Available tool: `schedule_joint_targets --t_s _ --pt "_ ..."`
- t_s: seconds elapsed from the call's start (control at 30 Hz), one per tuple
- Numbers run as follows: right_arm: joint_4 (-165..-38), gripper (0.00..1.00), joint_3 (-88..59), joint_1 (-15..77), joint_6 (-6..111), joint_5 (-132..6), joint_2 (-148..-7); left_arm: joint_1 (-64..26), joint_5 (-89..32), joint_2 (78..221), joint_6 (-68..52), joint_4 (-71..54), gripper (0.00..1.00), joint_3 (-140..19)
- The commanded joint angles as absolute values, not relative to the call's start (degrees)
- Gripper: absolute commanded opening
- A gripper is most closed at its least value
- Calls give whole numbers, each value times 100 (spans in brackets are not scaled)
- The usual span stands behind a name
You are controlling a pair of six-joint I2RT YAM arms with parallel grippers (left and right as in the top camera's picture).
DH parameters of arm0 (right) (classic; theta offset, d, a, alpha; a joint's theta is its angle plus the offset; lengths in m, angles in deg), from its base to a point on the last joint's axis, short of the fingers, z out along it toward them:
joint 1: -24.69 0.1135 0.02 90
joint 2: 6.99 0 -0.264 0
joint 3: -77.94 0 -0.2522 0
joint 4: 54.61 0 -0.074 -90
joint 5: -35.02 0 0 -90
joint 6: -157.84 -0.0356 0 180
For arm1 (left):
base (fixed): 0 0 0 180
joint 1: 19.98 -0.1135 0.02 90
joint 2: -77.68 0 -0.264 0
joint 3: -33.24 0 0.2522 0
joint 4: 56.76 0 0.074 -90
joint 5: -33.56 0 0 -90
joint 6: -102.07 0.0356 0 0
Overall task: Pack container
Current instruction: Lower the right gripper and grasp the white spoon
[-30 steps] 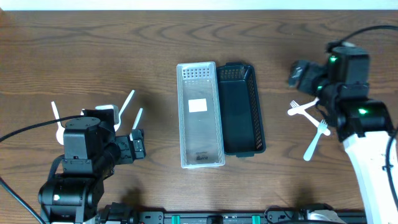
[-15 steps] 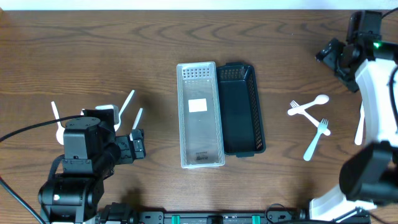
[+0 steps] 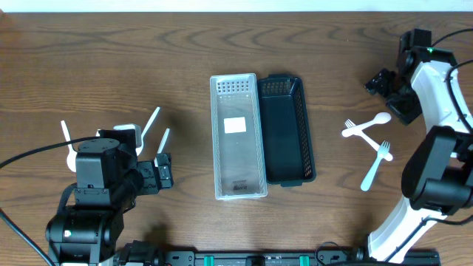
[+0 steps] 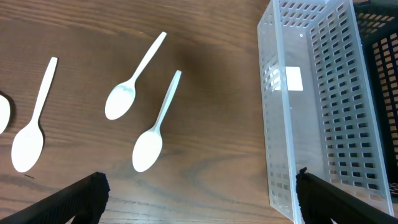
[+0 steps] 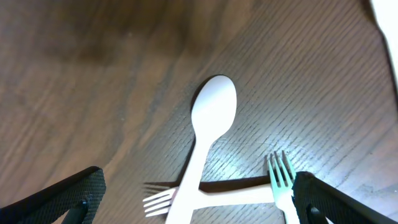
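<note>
A clear perforated container [image 3: 236, 177] lies at the table's middle, with a black basket [image 3: 290, 148] touching its right side; both look empty. White spoons [image 3: 151, 122] lie on the left by my left gripper [image 3: 163, 171], which is open and empty. The left wrist view shows the spoons [image 4: 155, 124] and the clear container [image 4: 311, 106] ahead of the left gripper [image 4: 199, 199]. On the right a white spoon [image 3: 367, 125] crosses a fork, with another fork [image 3: 375, 164] below. My right gripper [image 3: 392, 96] is open and empty above them; in its wrist view [image 5: 199, 202] the spoon [image 5: 211, 118] crosses a fork [image 5: 249, 193].
The second fork [image 5: 281, 177] lies by the right finger in the right wrist view. My right arm [image 3: 436, 148] runs down the table's right edge. The left arm base [image 3: 89, 199] stands at the front left. The black basket [image 4: 379, 56] shows past the clear container.
My right arm has swung off the cutlery toward the far right corner, then its gripper has come back down-left close to the spoon and forks. The left arm has not moved.
</note>
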State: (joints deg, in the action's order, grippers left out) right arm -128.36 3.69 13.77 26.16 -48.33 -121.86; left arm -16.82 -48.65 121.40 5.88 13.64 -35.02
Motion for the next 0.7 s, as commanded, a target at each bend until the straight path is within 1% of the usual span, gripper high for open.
schedule_joint_targets --t_s 0.0,0.3,0.67 --pt "-12838 99 467 1351 2522 -4905 -12422 -1680 -4808 12147 557 1375 98 -3587" --pt "-12816 99 467 1351 2522 -5014 -12956 -1680 -4808 12147 557 1375 98 -3587" --pt "-12799 99 459 1351 2525 -5056 -13286 -1680 -4808 12147 557 1375 98 -3587"
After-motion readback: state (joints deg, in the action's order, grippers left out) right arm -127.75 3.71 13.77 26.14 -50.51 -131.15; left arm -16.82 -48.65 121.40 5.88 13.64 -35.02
